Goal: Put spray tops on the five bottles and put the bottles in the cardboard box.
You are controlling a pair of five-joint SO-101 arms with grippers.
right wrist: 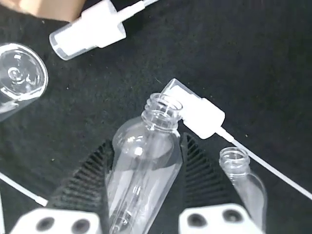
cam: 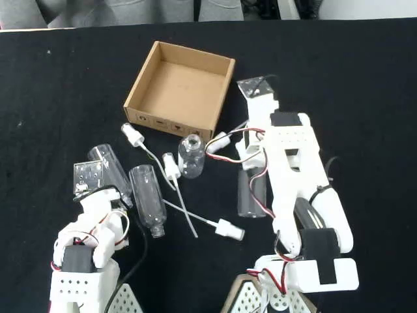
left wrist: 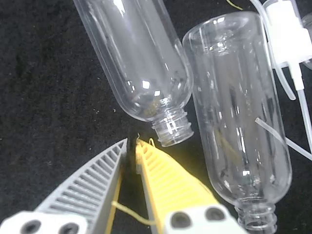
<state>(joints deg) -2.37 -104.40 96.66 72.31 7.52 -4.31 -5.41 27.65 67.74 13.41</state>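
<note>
Currently the right hand (right wrist: 146, 144) grips a clear bottle (right wrist: 139, 180) between its fingers, with a spray top (right wrist: 197, 113) touching the bottle's neck. The left hand (left wrist: 131, 144) is closed on nothing, its tips just beside the neck of a lying bottle (left wrist: 141, 63). The cardboard box (cam: 169, 122) sits open-topped on the black worktop (cam: 339, 78).

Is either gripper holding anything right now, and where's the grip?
The right gripper holds a clear bottle across its body, just below the shoulder, with the neck pointing outward. The left gripper is shut on nothing.
</note>
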